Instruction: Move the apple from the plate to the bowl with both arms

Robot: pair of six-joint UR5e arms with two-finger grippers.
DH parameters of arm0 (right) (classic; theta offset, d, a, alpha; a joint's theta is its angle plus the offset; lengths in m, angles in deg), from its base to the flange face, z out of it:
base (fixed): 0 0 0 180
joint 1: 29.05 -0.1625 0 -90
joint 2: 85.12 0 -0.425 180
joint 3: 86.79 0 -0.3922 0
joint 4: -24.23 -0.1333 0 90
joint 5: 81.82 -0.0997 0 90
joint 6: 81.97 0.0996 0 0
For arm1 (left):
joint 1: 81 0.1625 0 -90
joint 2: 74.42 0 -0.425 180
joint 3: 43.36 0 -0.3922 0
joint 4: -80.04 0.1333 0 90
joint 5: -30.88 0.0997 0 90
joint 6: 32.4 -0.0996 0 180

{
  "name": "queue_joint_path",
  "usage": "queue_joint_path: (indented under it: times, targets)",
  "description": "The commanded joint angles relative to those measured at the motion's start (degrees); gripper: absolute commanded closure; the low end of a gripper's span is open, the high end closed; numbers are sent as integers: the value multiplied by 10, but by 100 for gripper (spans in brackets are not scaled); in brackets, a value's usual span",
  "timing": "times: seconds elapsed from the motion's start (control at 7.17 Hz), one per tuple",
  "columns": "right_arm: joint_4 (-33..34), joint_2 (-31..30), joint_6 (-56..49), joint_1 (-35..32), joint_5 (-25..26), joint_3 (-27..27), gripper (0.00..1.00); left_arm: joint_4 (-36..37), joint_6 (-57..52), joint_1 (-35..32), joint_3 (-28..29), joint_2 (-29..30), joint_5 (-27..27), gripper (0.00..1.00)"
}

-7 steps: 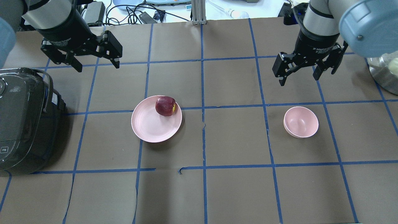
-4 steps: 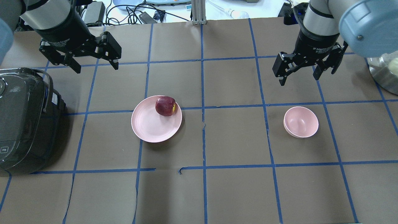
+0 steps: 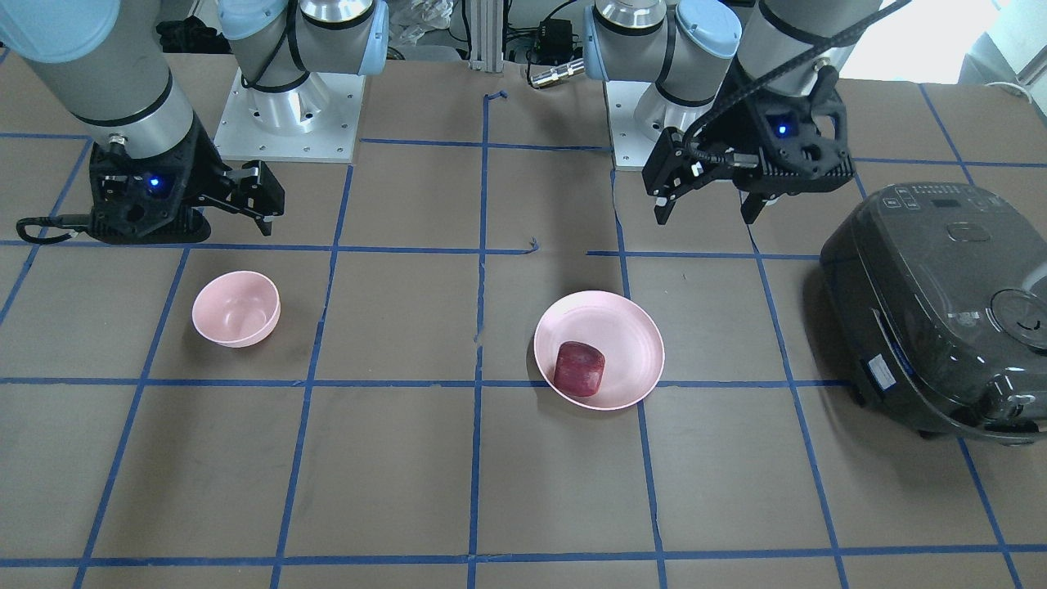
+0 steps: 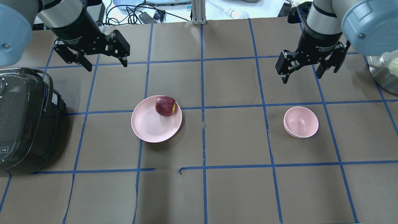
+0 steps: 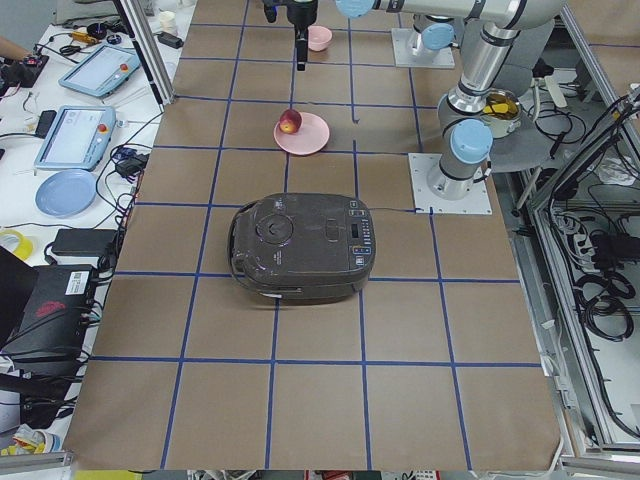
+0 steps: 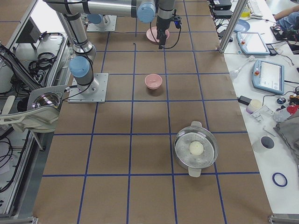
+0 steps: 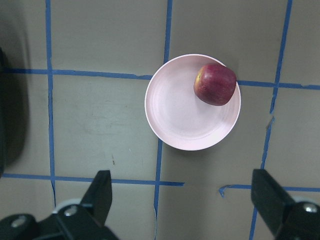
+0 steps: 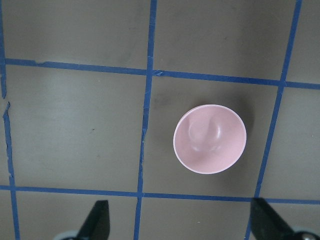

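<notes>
- Apple (image 4: 165,106): resting on the plate (image 4: 149,127), at about 1 o'clock of the dish in the overhead view, close to the rim.
- Orientation: the yellowish patch is turned toward 3 o'clock in the overhead view. The outline is blocky and near round, so no long axis can be fixed. The stem end cannot be made out.
- In the front-facing view only the dark red side is presented, and the patch is hidden.
- Bowl (image 4: 301,122): set upright well apart from the plate, at 3 o'clock of it, with nothing seen inside.
- Left gripper (image 4: 107,66): held above the table (image 4: 236,193) at about 11 o'clock of the plate, jaws spread wide, nothing grasped.
- Right gripper (image 4: 306,73): held at about 12 o'clock of the bowl, jaws likewise spread, nothing grasped.
- In both wrist views only the fingertips (image 7: 102,192) are shown, cut off by the lower edge.
- Rice cooker (image 4: 21,121): at 9 o'clock of the plate, partly cut off by the frame edge.
- Metal pot (image 4: 384,74): at the 3 o'clock edge, mostly cut off; its contents are unclear in that view.
</notes>
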Motion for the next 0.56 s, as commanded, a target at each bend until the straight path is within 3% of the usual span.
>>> queue_joint_path:
  times: [0.0,0.14,0.42]
  targets:
    - [1,32,-49,74,-7,-2,0,69,30,-32,-5,71,2,1]
    - [9,40,-88,98,-7,-10,0,73,39,-43,-7,102,5,2]
    - [154,68,-119,110,-6,-84,0,130,39,-47,-60,135,9,5]
